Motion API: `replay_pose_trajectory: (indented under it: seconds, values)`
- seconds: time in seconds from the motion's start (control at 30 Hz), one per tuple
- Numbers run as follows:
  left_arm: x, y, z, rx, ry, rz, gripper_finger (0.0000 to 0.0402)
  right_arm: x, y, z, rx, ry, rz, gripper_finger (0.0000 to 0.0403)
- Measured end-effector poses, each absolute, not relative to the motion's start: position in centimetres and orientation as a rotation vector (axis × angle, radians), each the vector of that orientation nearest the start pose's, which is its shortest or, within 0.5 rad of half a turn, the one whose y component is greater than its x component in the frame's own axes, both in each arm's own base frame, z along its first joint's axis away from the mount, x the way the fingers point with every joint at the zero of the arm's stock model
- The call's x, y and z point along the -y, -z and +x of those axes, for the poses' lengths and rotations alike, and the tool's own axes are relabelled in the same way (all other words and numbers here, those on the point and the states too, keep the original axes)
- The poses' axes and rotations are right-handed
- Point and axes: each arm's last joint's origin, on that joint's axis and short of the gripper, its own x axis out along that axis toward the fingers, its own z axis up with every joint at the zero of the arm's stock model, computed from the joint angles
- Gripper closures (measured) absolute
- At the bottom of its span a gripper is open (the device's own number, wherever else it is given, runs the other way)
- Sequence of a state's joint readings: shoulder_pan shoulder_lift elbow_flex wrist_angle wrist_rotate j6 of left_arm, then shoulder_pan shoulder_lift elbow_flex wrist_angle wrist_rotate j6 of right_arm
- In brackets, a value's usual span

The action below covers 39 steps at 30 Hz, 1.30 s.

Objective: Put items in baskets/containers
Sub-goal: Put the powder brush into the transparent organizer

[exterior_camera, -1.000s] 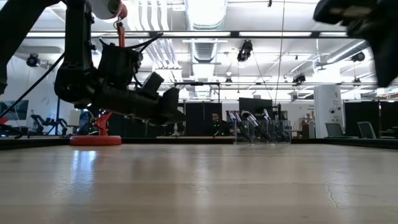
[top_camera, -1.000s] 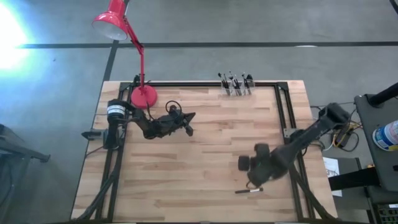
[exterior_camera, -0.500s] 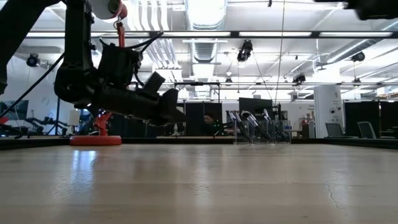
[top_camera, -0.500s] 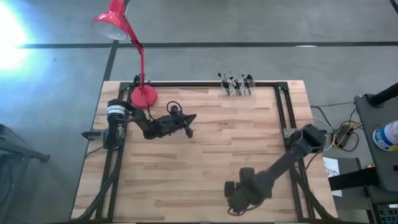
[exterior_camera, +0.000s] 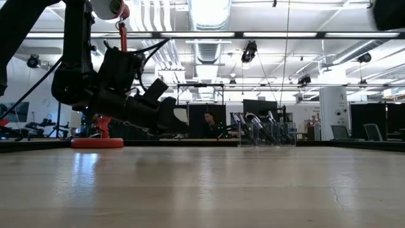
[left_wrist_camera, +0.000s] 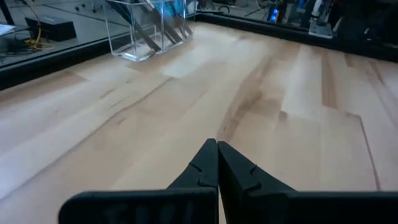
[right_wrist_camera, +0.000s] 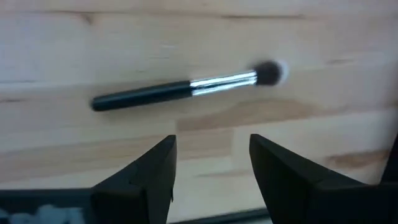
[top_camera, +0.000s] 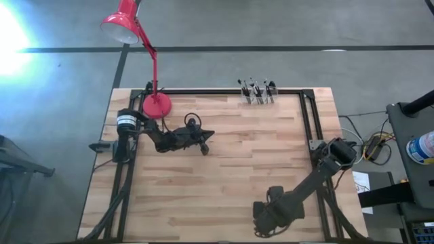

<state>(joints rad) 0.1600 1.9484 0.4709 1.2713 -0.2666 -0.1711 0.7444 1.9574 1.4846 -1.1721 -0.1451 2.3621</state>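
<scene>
A grey floor (top_camera: pixel 285 27) surrounds the wooden table (top_camera: pixel 224 169); ceiling lights (exterior_camera: pixel 209 9) shine beyond a red lamp (top_camera: pixel 122 27)

Red desk lamp (top_camera: pixel 154 61) — wooden table (top_camera: pixel 224 169)

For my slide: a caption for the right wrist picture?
Open right pincer hovers over a brush lying on the table.
</scene>
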Motion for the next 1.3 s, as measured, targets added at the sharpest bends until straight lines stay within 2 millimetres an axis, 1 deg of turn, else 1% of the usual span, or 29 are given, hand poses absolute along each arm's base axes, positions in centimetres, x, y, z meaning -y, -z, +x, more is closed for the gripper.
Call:
replay_pose_trajectory:
  seconds: [0.1, 0.23, 0.33, 0.47, 0.6, 0.67, 0.77, 0.9, 1.03, 1.1, 1.2, 1.3]
  values:
    - [-5.4, -9.0, 28.8, -0.175, -0.422, -0.159, 0.0401, -25.1, -19.0, 24.9, -1.340, 1.241, 1.092, 0.0204]
    - [-5.0, -8.9, 28.8, -0.189, -0.374, -0.162, 0.0402, -25.9, -18.4, 23.5, -1.439, 1.090, 0.910, 0.0204]
    - [-4.7, -8.8, 28.6, -0.198, -0.355, -0.154, 0.0402, -25.9, -18.0, 22.8, -1.513, 0.980, 0.787, 0.0204]
    - [-4.4, -8.7, 28.5, -0.209, -0.346, -0.128, 0.0402, -25.2, -17.5, 22.3, -1.598, 0.803, 0.621, 0.0204]
    - [-4.3, -8.7, 28.5, -0.212, -0.341, -0.118, 0.0402, -24.2, -16.5, 21.8, -1.656, 0.638, 0.477, 0.0204]
    - [-4.3, -8.7, 28.5, -0.211, -0.342, -0.118, 0.0402, -23.7, -15.9, 21.6, -1.672, 0.572, 0.436, 0.0204]
    - [-4.3, -8.7, 28.5, -0.210, -0.341, -0.118, 0.0402, -22.9, -15.0, 21.0, -1.708, 0.536, 0.364, 0.0204]
    - [-4.4, -8.8, 28.6, -0.203, -0.339, -0.120, 0.0402, -22.4, -14.0, 20.6, -1.712, 0.433, 0.364, 0.0212]
    - [-4.2, -8.7, 28.7, -0.213, -0.290, -0.130, 0.0401, -22.0, -13.4, 20.3, -1.691, 0.348, 0.384, 0.0245]
    - [-4.1, -8.7, 28.8, -0.216, -0.254, -0.156, 0.0401, -21.8, -13.7, 20.3, -1.689, 0.315, 0.377, 0.0271]
    - [-4.0, -8.7, 29.0, -0.235, -0.148, -0.229, 0.0402, -21.0, -14.5, 20.3, -1.684, 0.271, 0.335, 0.0320]
    - [-3.8, -8.9, 29.2, -0.245, 0.007, -0.320, 0.0401, -19.7, -16.1, 20.5, -1.665, 0.221, 0.317, 0.0373]
